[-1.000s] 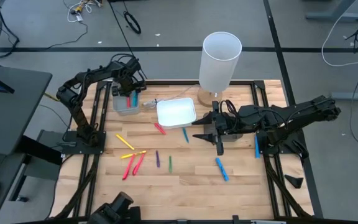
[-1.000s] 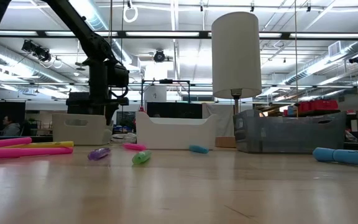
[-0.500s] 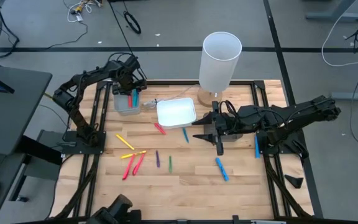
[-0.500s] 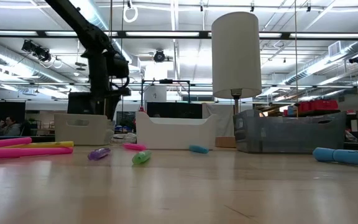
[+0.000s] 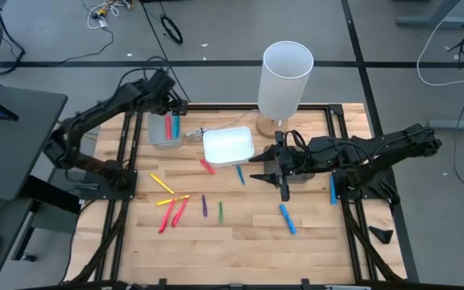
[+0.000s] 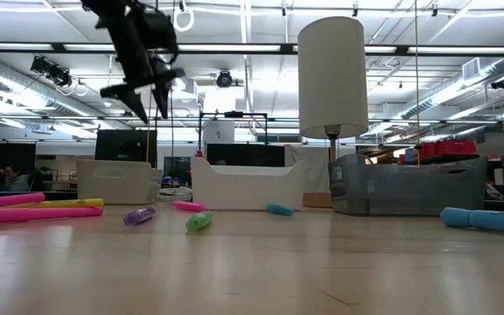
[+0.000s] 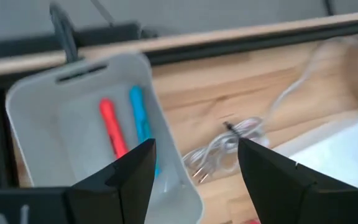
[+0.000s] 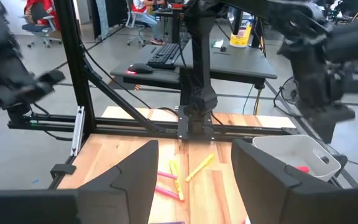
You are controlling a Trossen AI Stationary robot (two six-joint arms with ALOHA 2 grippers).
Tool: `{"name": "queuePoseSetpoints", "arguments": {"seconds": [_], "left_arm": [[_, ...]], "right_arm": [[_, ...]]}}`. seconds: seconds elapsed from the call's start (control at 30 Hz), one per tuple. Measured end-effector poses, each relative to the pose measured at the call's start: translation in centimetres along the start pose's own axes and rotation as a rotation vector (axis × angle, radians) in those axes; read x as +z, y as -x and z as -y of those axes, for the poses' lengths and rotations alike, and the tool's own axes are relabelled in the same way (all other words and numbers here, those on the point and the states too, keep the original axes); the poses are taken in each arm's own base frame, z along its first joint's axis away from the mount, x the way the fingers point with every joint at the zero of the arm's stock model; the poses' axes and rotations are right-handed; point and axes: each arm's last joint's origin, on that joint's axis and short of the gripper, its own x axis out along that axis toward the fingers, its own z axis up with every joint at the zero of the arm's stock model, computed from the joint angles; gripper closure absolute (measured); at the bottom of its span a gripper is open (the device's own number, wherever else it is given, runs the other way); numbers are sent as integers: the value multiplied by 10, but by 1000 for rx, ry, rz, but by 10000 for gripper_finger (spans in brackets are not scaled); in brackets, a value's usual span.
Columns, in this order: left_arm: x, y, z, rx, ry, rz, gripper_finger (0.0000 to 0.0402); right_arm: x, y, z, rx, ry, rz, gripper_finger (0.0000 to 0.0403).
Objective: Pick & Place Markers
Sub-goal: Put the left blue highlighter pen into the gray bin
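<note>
**A:** What takes up the most room?

**B:** The wooden table (image 5: 240, 234), filling the middle and lower part of the high view. At its upper centre stands a tall white cylinder (image 5: 285, 76), the biggest thing on it. Just below and left of that sits a white tray (image 5: 229, 146), and at upper left a grey tray (image 5: 161, 137).

**A:** And the arms?

**B:** The left gripper (image 6: 145, 98) hangs high in the upper left of the low view, clear above the grey tray, its fingers spread apart and empty. The right gripper (image 5: 269, 167) hangs high at centre right of the high view, just right of the white tray, fingers parted with nothing between them.

**A:** Where are the markers?

**B:** Two lie side by side inside the grey tray: a red marker (image 7: 112, 127) and a blue marker (image 7: 140, 121). The others are loose on the wood. Left of centre in the high view there is a yellow marker (image 5: 162, 184), a pink marker (image 5: 180, 211) beside further red and yellow ones, a purple marker (image 5: 204, 205) and a green marker (image 5: 221, 211). Right of centre lies a larger blue marker (image 5: 287, 218), and another blue one (image 5: 332, 188) rests by the right arm.

**A:** Anything smaller?

**B:** A thin white cable (image 7: 229, 144) coiled just beside the grey tray.
</note>
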Motion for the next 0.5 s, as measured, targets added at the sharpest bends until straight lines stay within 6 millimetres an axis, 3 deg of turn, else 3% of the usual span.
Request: {"name": "queuePoseSetpoints", "arguments": {"seconds": [0.5], "left_arm": [[-49,124,14,-174,-218,441,168]], "right_arm": [[0,0,0,0,-12,0,199]]}}
